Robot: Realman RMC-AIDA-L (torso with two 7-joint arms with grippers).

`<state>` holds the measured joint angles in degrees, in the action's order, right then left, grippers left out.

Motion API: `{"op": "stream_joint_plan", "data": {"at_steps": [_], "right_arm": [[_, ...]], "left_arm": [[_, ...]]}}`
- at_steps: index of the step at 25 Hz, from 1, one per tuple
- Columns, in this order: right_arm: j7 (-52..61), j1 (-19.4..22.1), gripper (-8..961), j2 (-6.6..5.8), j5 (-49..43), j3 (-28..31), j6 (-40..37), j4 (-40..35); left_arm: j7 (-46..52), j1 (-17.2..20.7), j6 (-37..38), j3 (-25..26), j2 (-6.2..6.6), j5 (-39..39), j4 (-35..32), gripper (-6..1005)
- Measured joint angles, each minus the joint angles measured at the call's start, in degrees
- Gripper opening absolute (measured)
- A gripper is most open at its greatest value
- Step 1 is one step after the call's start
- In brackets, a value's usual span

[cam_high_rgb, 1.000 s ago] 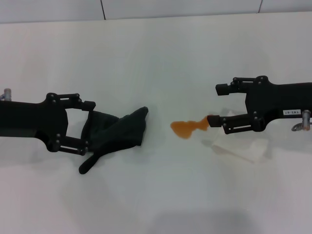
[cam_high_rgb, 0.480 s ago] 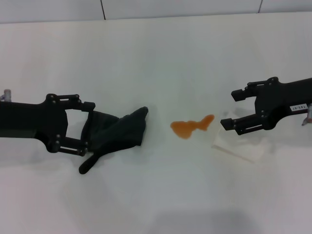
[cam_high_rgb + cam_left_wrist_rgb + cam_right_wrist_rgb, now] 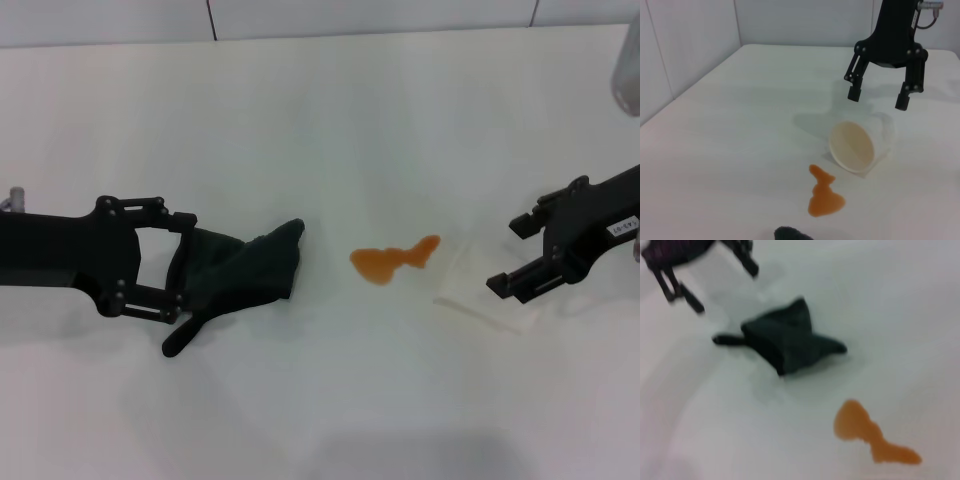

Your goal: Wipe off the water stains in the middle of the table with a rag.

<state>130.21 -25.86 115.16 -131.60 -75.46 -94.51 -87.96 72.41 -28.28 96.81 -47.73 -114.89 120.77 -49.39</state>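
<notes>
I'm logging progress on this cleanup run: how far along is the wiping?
Barely started. Done: the cup lies tipped on the table, and the open right hand is off it. In hand: the left hand is open above the rag, which lies short of the spill. Left: the water stains are whole and unsmeared, so gripping and wiping remain.

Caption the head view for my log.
Left gripper open above rag; water stains unwiped; right gripper open above tipped cup.
</notes>
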Motion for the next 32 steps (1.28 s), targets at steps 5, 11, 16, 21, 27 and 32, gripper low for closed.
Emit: {"op": "stream_joint_plan", "data": {"at_steps": [5, 11, 16, 21, 27, 32], "right_arm": [[1.04, -0.81, 828, 0.03, -2.9, -3.27, 1.3, 0.03], [1.16, -1.55, 828, 0.09, -5.11, -5.6, 4.04, 0.89], [1.34, -1.93, 828, 0.14, -5.4, -6.11, 4.52, 1.37], [2.34, -2.33, 828, 0.16, -5.86, -6.36, 4.38, 1.61], [5.16, -2.97, 828, 0.14, -7.5, -8.22, 3.99, 1.68], [6.38, -3.77, 827, 0.13, -8.35, -9.27, 3.42, 1.36]], "left_arm": [[-0.47, -0.2, 0.03, 0.0, -0.17, 0.0, 0.0, 890], [-0.62, -0.49, 0.12, -0.06, -0.13, -0.01, -0.01, 890], [-0.65, -0.74, 0.14, -0.09, -0.02, -0.01, -0.01, 889], [-0.68, -0.93, 0.14, -0.03, 0.1, -0.01, -0.01, 889], [-0.78, -1.01, 0.06, 0.09, 0.1, -0.01, 0.0, 890], [-0.79, -1.0, -0.02, 0.16, 0.1, -0.01, -0.01, 889]]}}
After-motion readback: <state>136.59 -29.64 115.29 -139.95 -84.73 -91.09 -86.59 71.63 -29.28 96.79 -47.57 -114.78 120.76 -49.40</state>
